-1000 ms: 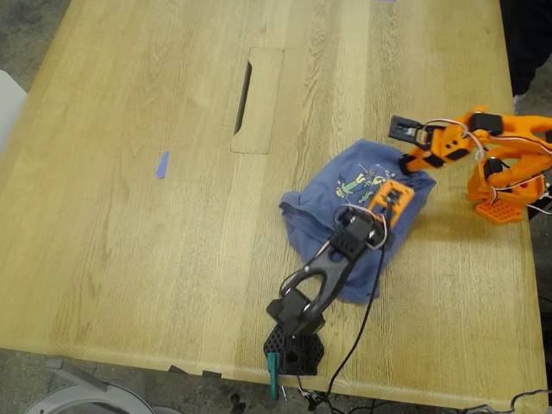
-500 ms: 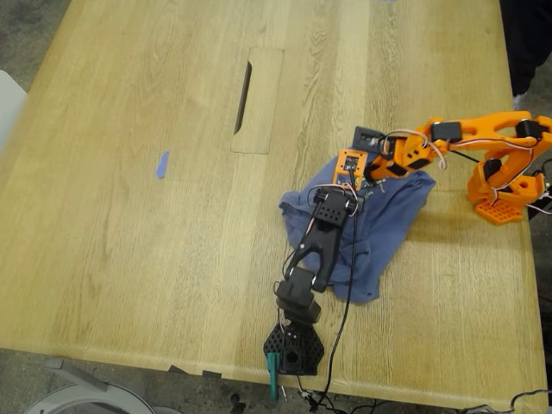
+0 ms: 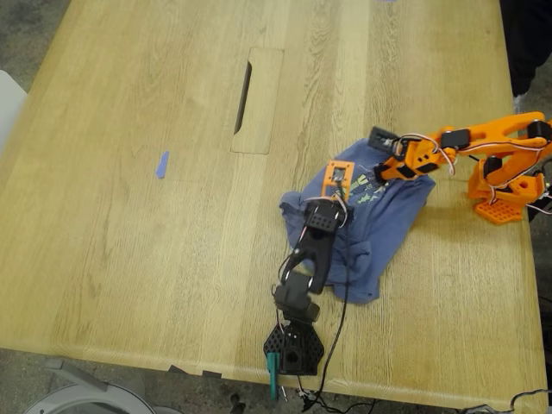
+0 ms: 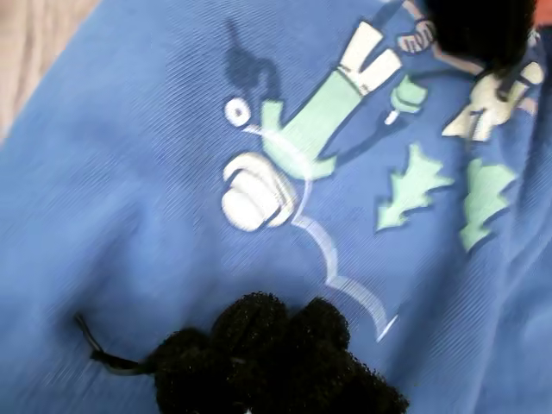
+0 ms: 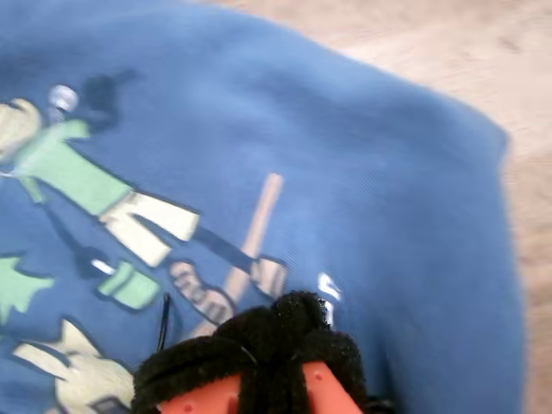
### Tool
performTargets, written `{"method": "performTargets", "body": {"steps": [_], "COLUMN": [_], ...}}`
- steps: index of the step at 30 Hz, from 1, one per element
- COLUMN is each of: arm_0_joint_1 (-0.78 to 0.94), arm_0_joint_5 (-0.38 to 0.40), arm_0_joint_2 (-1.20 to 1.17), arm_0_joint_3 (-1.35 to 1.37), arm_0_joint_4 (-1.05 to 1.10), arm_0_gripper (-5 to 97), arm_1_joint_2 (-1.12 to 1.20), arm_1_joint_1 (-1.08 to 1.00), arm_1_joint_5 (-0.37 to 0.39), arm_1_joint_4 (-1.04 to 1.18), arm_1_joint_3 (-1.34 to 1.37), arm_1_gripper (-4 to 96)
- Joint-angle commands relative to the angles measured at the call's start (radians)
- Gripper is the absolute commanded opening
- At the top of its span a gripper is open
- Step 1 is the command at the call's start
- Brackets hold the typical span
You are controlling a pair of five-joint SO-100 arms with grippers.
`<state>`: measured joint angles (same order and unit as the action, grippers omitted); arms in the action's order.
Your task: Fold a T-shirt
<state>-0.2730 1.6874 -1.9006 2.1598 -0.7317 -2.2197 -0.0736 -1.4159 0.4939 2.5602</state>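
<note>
Our two arms lean over the bunched-up T-shirt (image 3: 379, 216) on the wooden table (image 3: 129, 216).

The T-shirt lies in a soft blue heap near the exterior view's right, and the black arm (image 3: 310, 259) covers part of it. We see fuzzy black pads (image 4: 276, 362) of my first gripper (image 3: 338, 178) right on the cloth by the green cartoon print (image 4: 319, 121). My second gripper (image 3: 379, 164) shows a fuzzy black and orange tip. We cannot tell if either claw is spread or pinching.

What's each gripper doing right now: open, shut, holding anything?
My first gripper: over the T-shirt print; open or shut cannot be told.
My second gripper: also over the print; cannot be told.
</note>
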Motion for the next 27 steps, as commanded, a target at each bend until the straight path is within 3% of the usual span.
{"method": "performTargets", "body": {"steps": [1, 6, 12, 16, 20, 27], "arm_0_joint_1": [0.049, 0.026, -0.043, -0.084, -0.089, 0.02], "arm_0_joint_5": [-0.003, -0.003, -0.006, -0.003, 0.003, -0.002], "arm_0_joint_2": [-0.179, -0.19, 0.069, 0.23, 0.262, 0.08], "arm_0_joint_3": [0.06, -0.052, -0.419, -0.586, -0.525, -0.186], "arm_0_joint_4": [-0.04, -0.115, -0.15, -0.15, -0.095, -0.015], "arm_0_gripper": [0, 0, 0, 0, 0, 0], "arm_1_joint_2": [-0.103, -0.098, 0.189, 0.324, 0.359, 0.206], "arm_1_joint_1": [-0.061, -0.12, 0.005, 0.089, 0.1, -0.008], "arm_1_joint_5": [-0.002, -0.005, -0.005, 0.002, 0.009, 0.008], "arm_1_joint_4": [0.041, 0.155, 0.187, 0.115, 0.009, -0.101], "arm_1_joint_3": [0.041, -0.126, -0.518, -0.581, -0.491, -0.192], "arm_1_gripper": [1.3, 1.3, 1.0, 1.0, 1.1, 1.0]}}
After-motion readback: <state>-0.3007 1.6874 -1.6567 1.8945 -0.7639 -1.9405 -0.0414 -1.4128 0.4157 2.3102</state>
